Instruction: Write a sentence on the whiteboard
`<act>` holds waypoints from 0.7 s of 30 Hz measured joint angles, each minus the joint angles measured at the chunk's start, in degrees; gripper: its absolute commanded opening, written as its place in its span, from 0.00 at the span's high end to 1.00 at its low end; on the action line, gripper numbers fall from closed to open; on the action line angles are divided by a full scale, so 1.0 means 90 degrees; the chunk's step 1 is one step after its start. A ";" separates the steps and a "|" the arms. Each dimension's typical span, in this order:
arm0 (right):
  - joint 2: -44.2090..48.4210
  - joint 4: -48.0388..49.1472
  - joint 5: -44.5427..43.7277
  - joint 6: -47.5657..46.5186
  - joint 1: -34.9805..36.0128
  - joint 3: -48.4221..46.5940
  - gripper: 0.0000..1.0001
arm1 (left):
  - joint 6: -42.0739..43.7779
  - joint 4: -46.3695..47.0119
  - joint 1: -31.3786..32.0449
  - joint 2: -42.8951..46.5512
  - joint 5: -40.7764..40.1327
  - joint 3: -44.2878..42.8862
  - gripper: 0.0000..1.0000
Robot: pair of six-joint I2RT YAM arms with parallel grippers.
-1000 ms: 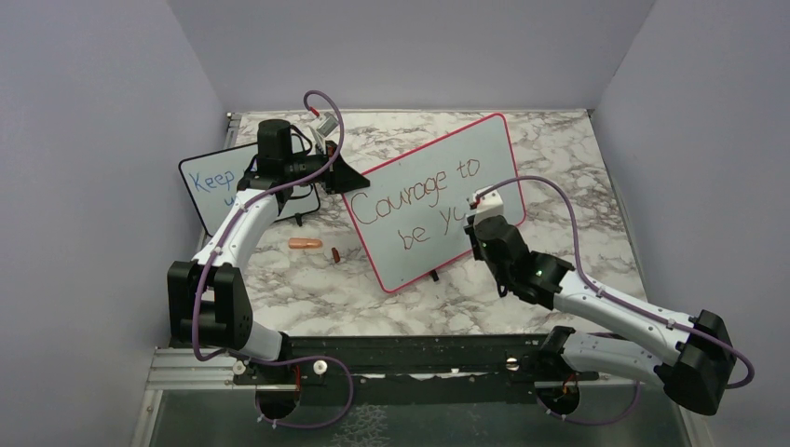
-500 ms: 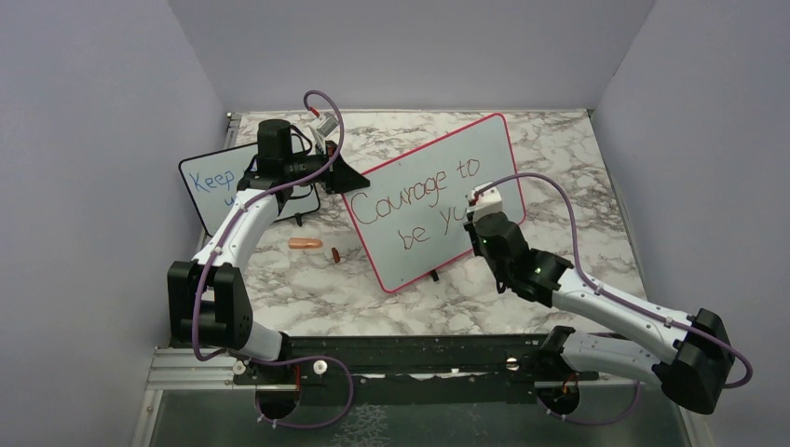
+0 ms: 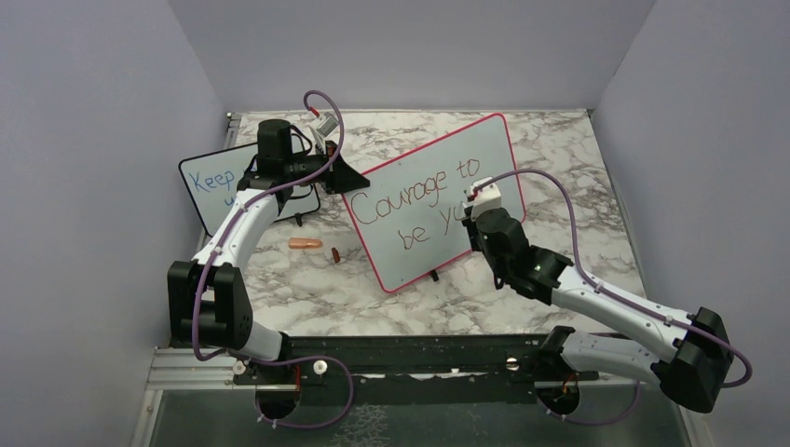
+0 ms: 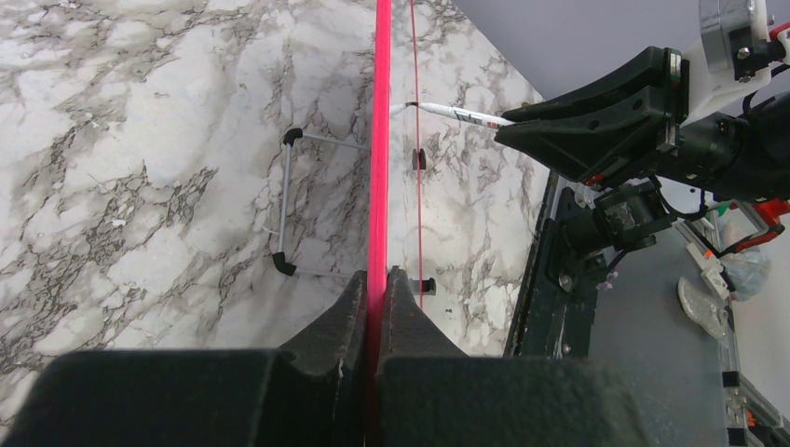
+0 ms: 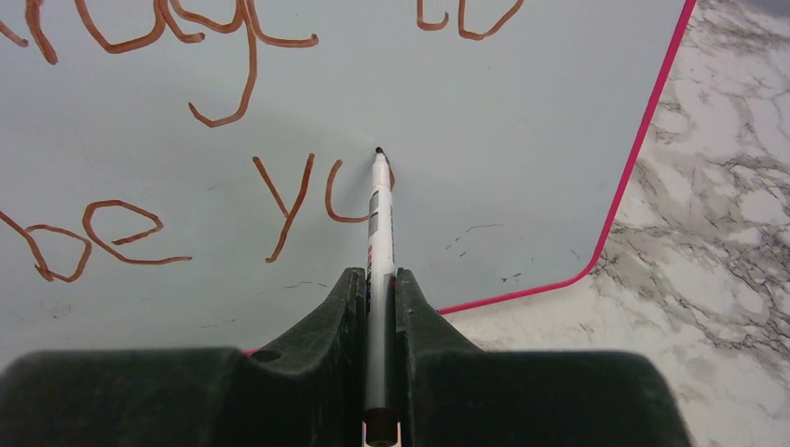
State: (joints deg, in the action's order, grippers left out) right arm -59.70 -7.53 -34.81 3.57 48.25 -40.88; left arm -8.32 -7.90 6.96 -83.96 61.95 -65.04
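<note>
Your right gripper (image 5: 377,279), clamped on the marker (image 5: 378,223), has edged slightly up the frame at the sentence's (image 3: 419,200) "yo", while your left gripper (image 4: 375,289) stays pinched on the whiteboard's (image 4: 382,140) edge.

- This is a robotics lab test cell, not a home or a shop.
- Plain lavender-grey panels (image 3: 93,140) box in the counter (image 3: 559,140) on three sides.
- The left arm (image 3: 233,228) and the right arm (image 3: 606,303), white and black, are bolted to a metal rail (image 3: 401,358) at the counter's near edge.
- Purple cables (image 3: 323,91) loop along the arms in the open.
- The whiteboard (image 3: 410,261) and a smaller board (image 3: 200,196) stand on the marble-patterned top.
</note>
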 measured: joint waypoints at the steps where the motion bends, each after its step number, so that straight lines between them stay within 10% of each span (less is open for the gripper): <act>1: -0.0002 0.0019 0.0029 -0.0005 0.0000 -0.0017 0.99 | 0.0000 0.0000 0.0000 0.0000 0.0000 0.0000 1.00; 21: 0.0100 -0.0129 0.0607 0.0039 -0.0036 -0.0034 0.99 | 0.0000 -0.0002 -0.0005 -0.0002 0.0000 0.0000 1.00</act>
State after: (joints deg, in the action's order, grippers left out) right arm -58.81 -8.69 -29.34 3.92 47.92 -41.19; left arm -8.32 -7.92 6.92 -83.99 61.95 -65.04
